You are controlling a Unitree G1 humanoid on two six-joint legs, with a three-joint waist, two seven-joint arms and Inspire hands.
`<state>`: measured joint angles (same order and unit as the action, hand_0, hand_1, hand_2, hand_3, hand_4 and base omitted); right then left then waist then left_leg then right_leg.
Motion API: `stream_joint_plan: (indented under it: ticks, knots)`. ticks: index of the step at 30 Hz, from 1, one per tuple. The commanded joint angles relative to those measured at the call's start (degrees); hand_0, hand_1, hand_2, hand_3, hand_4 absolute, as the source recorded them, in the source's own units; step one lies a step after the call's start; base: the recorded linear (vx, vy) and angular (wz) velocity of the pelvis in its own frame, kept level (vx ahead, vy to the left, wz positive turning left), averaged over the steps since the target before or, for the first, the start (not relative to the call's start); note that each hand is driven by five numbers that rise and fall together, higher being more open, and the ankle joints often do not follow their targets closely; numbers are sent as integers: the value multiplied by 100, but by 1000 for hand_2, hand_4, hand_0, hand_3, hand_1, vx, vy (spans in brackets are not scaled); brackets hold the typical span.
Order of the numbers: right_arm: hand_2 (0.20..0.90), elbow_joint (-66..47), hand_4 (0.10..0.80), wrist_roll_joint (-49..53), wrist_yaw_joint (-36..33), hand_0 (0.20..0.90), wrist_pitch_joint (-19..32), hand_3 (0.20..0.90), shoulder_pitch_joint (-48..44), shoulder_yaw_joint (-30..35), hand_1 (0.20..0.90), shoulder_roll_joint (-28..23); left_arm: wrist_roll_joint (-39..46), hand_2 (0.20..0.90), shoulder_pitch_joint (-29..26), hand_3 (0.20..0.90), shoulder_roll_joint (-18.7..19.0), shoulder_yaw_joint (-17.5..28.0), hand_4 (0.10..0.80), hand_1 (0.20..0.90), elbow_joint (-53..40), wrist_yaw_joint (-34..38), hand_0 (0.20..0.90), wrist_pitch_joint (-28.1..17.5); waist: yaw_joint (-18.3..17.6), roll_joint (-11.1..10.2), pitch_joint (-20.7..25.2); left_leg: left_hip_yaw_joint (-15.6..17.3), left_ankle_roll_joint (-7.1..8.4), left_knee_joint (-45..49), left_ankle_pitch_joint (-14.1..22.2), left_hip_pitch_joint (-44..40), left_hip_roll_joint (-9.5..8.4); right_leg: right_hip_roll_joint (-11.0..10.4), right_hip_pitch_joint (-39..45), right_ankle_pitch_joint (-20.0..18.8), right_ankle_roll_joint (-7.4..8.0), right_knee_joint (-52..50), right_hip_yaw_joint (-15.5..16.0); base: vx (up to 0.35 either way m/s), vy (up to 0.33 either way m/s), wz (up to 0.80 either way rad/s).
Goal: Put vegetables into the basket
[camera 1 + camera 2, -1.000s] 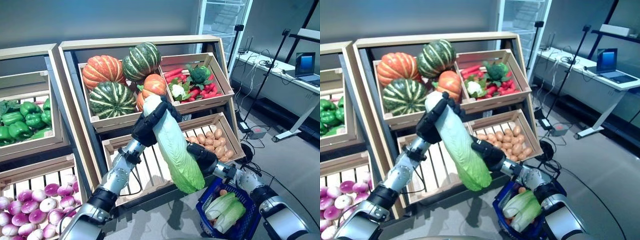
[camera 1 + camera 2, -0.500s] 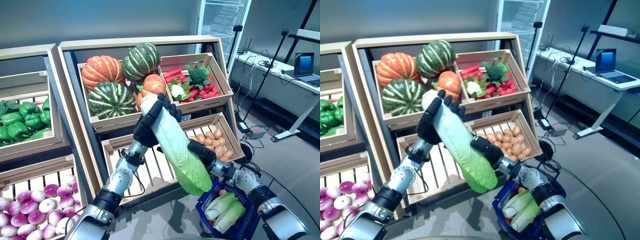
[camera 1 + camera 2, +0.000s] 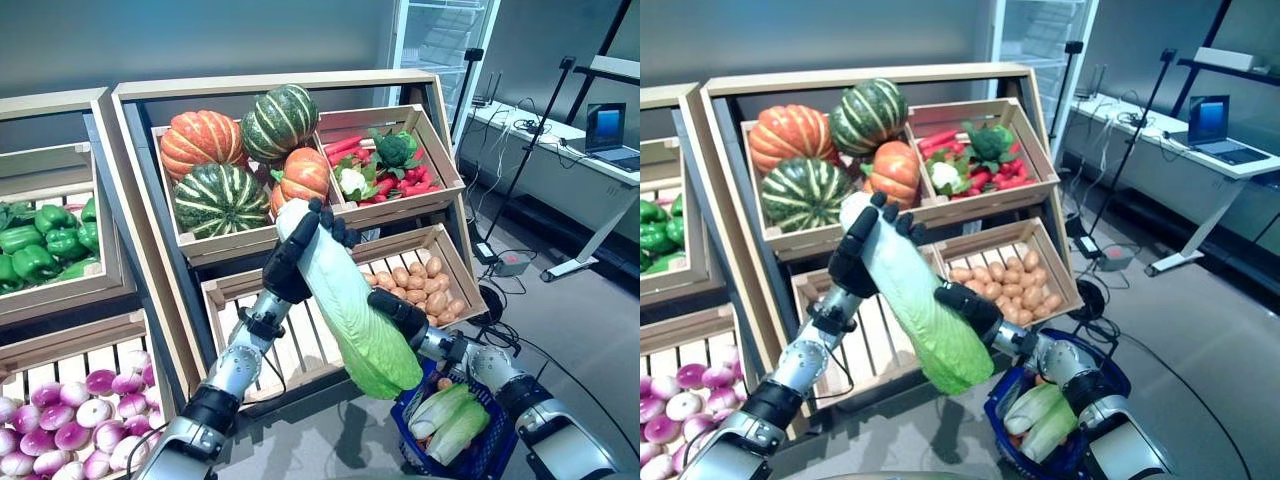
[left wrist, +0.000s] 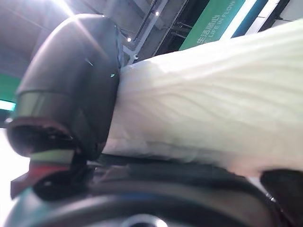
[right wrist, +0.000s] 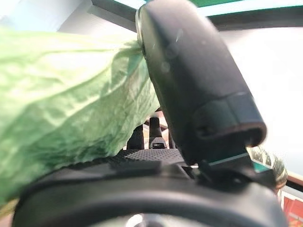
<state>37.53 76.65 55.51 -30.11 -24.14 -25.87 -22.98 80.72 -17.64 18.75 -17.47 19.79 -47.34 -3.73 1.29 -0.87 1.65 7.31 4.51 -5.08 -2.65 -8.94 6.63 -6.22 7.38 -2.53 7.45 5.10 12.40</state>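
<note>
Cabbage (image 3: 350, 300), gripped at its white base by the left hand (image 3: 292, 262) and at its leafy end by the right hand (image 3: 398, 312), is held aloft, to be handed over next from the left hand to the right.

Mock grocery in a lab: wooden produce crates (image 3: 395, 215) beside a laptop desk (image 3: 585, 165).

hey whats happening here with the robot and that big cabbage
The robot holds a long pale-green napa cabbage in both hands in front of the wooden produce shelves. Its left hand grips the white stem end and its right hand the leafy end, above a blue basket on the floor that already holds cabbages.
</note>
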Motion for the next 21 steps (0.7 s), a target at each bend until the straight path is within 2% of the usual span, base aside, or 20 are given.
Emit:
stream_joint_plan:
  ticks: [1, 15, 16, 17, 21]
  knots:
    - [300, -1160, 400, -76, 277, 300, -260, 300, -1608, -388, 300, 1814, -1458, 300, -1158, 300, -1357, -1526, 400, 300, 273, -532, 300, 911, -119, -243, -149, 39, -152, 8, 476, 43, -450, 6, 110, 149, -76, -10, -119, 0, 0, 0]
    - [300, -898, 400, -151, 176, 300, -98, 300, -1592, -312, 300, 1701, -1590, 300, -1371, 300, -1226, -1226, 400, 300, 311, -353, 300, 713, -149, -198, -158, 76, -147, 11, 466, 4, -439, 20, 133, 158, -77, -10, -149, 2, 1, -2]
    - [300, -888, 400, -106, 132, 300, -65, 300, -1585, -287, 300, 1671, -1613, 371, -1355, 371, -1208, -1178, 447, 371, 304, -259, 371, 741, -146, -199, -155, 80, -143, 15, 464, 4, -435, 20, 133, 155, -77, -10, -147, 0, 0, 0]
    - [300, -885, 400, -85, 102, 300, -41, 300, -1581, -272, 300, 1658, -1614, 900, -1348, 900, -1199, -1157, 800, 900, 309, -208, 900, 733, -145, -199, -154, 81, -142, 17, 463, 4, -434, 19, 134, 154, -77, -10, -146, 0, 0, 0]
    - [300, -828, 400, -114, 3, 300, -4, 300, -1471, -89, 300, 1441, -1693, 900, -1220, 900, -1076, -959, 800, 900, 344, -188, 900, 721, -137, -193, -154, 95, -131, 16, 467, 1, -425, 25, 135, 159, -78, -10, -132, 0, 0, 0]
